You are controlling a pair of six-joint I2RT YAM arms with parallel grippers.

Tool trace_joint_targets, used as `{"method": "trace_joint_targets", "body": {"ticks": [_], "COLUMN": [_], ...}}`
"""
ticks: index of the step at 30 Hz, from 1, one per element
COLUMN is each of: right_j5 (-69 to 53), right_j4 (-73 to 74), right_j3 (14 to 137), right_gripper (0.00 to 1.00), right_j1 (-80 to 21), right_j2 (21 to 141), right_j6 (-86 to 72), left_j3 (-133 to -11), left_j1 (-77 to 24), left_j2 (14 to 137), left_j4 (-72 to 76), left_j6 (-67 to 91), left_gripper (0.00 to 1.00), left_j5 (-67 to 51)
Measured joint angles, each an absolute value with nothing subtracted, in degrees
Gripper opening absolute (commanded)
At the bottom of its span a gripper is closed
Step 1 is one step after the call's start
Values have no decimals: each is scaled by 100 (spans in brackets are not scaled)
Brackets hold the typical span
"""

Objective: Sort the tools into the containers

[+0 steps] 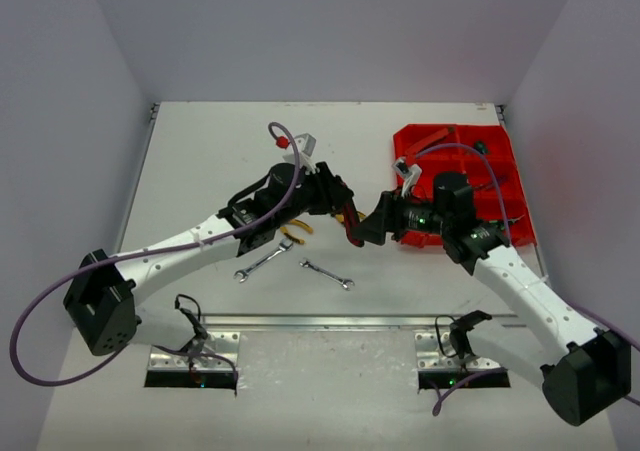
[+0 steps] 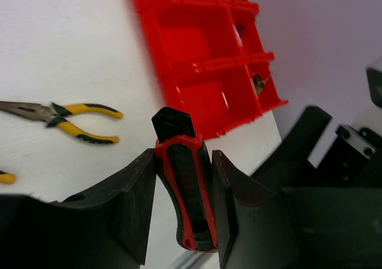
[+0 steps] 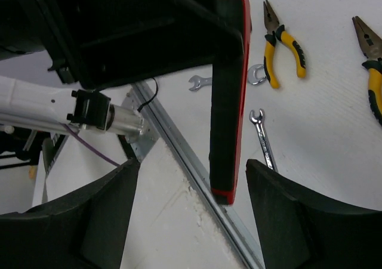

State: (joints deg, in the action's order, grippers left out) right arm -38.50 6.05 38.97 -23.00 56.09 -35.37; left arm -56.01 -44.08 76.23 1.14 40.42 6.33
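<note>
My left gripper [image 1: 343, 214] is shut on the red-black utility knife [image 1: 352, 233] and holds them above the table; the left wrist view shows the handle [image 2: 188, 191] clamped between my fingers [image 2: 137, 203]. My right gripper [image 1: 373, 227] is open and faces the left one. In the right wrist view the utility knife's handle [image 3: 228, 102] hangs between my spread fingers [image 3: 113, 203], touching neither. The red compartment tray [image 1: 515, 226] lies at the right with some tools in it, and also shows in the left wrist view [image 2: 203, 60].
Yellow-black pliers [image 1: 296, 233] and two silver wrenches [image 1: 265, 261] [image 1: 328, 274] lie on the table under the left arm. Both yellow pliers [image 3: 280, 39] [image 3: 373, 66] and a wrench [image 3: 262, 138] show in the right wrist view. A metal rail [image 1: 330, 321] runs along the near edge.
</note>
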Motion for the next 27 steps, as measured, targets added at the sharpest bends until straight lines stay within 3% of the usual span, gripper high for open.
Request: {"method": "trace_joint_targets", "body": {"ticks": [7, 11, 12, 15, 17, 18, 19, 21, 24, 26, 27], "right_j5": [-3316, -2938, -2906, -2837, -2838, -2847, -2870, -2977, -3068, -3015, -3004], "right_j4": [618, 764, 752, 722, 671, 634, 603, 505, 382, 321, 288], "right_j3": [4033, 4211, 4227, 4233, 4232, 4230, 4226, 4210, 4204, 4203, 4202], "right_gripper": [60, 17, 13, 16, 27, 39, 41, 29, 2, 0, 0], "right_j1": [-2696, -2757, -2758, -2801, -2834, -2847, -2868, -2910, -2989, -3013, -3015], "right_j2": [5753, 5873, 5884, 5926, 6011, 6065, 6122, 6233, 6376, 6417, 6429], "right_j6": [-3361, -3178, -3168, -3150, -3170, -3192, -3235, -3318, -3426, -3480, -3515], "left_j3": [-5605, -5636, -5636, -5636, -5636, -5636, -5640, -5690, -5814, -5900, -5938], "left_j1": [-4807, -4842, -4842, -4842, -4841, -4840, -4840, -4842, -4842, -4842, -4842], "left_j2": [7594, 7594, 7594, 7594, 7594, 7594, 7594, 7596, 7594, 7594, 7594], "left_j4": [148, 18, -1, -68, -138, -181, -229, -301, -324, -401, -455], "left_j6": [3855, 3839, 3841, 3853, 3857, 3857, 3859, 3879, 3885, 3861, 3850], "left_gripper": [0, 0, 0, 0, 0, 0, 0, 0, 0, 9, 27], "left_j5": [3, -21, -17, 46, 94, 121, 145, 130, 109, 130, 154]}}
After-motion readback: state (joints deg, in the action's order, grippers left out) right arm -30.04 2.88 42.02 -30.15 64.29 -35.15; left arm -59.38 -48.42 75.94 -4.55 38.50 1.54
